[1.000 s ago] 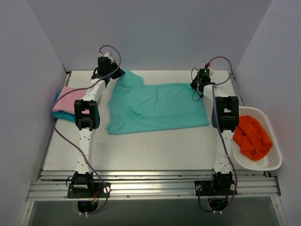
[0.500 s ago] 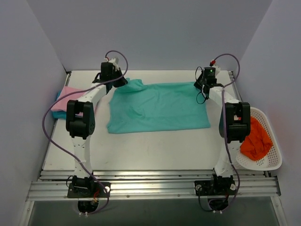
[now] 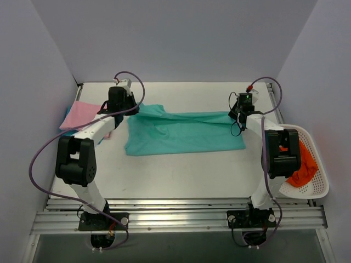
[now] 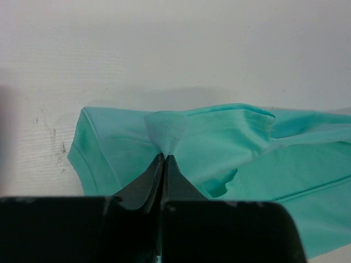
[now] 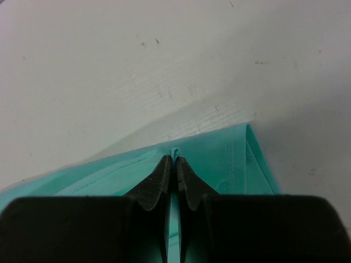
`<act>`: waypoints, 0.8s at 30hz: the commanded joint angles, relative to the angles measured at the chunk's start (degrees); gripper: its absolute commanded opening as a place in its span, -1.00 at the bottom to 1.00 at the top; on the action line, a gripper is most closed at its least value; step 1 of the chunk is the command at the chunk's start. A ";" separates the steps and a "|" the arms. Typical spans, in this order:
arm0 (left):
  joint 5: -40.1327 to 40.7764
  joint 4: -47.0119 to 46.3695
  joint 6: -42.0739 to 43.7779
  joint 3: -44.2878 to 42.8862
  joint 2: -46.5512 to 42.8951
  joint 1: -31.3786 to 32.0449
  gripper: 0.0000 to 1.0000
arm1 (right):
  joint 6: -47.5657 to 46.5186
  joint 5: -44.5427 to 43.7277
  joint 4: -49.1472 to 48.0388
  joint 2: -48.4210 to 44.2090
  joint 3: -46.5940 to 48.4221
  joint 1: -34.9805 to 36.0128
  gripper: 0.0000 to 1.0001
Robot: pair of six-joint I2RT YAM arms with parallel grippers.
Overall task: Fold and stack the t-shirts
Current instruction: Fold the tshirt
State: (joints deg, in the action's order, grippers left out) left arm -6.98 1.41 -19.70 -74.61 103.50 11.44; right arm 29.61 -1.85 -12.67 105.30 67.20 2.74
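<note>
White tabletop (image 3: pixel 181 170) enclosed by pale grey walls on three sides, both arm bases at the near edge

1. Far left: a pink short-sleeved fabric t-shirt (image 3: pixel 82 114) lies flat against the left wall, partly covered by the left arm.
2. Left gripper (image 4: pixel 164 158): jaws pressed together, clamped on the far-left corner of a mint-teal short-sleeved fabric t-shirt (image 3: pixel 181 136). The pinched cloth draws up into a small peak at the fingertips, with the hemmed sleeve edge spreading out beyond it.
3. Centre: the mint-teal t-shirt lies across the middle of the table between the two arms. Its near edge rests flat. Its far edge runs from one gripper to the other and casts a shadow on the surface behind it.
4. Right gripper (image 5: pixel 174 160): jaws pressed together, clamped on the far-right corner of the same t-shirt, with a thin fold of hem between the tips.
5. Far right: a white plastic mesh basket (image 3: pixel 318 183) sits at the table edge and holds a crumpled orange cloth (image 3: pixel 306 167)
</note>
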 commanded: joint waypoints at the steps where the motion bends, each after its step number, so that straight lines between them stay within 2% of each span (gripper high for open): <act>1: 6.18 -4.13 4.32 3.67 -6.02 2.18 -0.95 | 0.54 -2.72 -0.78 -4.92 -2.51 0.51 -1.00; 12: 16.20 -1.50 6.43 12.55 -11.57 9.20 -0.95 | 2.04 -5.44 -0.69 -7.20 -8.04 0.60 -1.00; 17: 28.39 4.02 4.60 16.59 -14.64 16.57 -0.94 | 3.26 -8.34 0.36 -8.96 -11.99 0.68 -1.00; 18: 30.08 5.78 3.19 16.77 -14.82 17.29 -0.82 | 3.96 -9.31 1.06 -9.32 -12.26 0.77 -0.92; 19: 31.49 10.06 -0.39 16.43 -14.91 17.99 -0.59 | 4.75 -11.66 2.80 -9.32 -12.53 0.77 -0.57; 20: 34.72 12.02 -1.90 16.34 -14.82 19.57 0.34 | 5.54 -12.38 3.34 -9.41 -12.88 0.69 0.33; 21: 37.02 13.43 -3.22 16.51 -14.91 20.80 0.95 | 5.99 -13.00 3.78 -9.67 -13.06 0.77 0.92; 22: 39.65 16.92 -6.72 16.51 -15.08 22.12 0.88 | 6.60 -14.66 5.09 -9.84 -13.15 0.77 0.99; 24: 47.97 18.80 -9.37 17.21 -16.84 26.85 0.88 | 7.83 -15.47 5.72 -10.81 -13.67 0.77 1.00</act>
State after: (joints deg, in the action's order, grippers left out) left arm 26.35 13.06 -21.91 -57.67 90.41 33.85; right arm 34.65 -12.03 -10.15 98.32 54.33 3.11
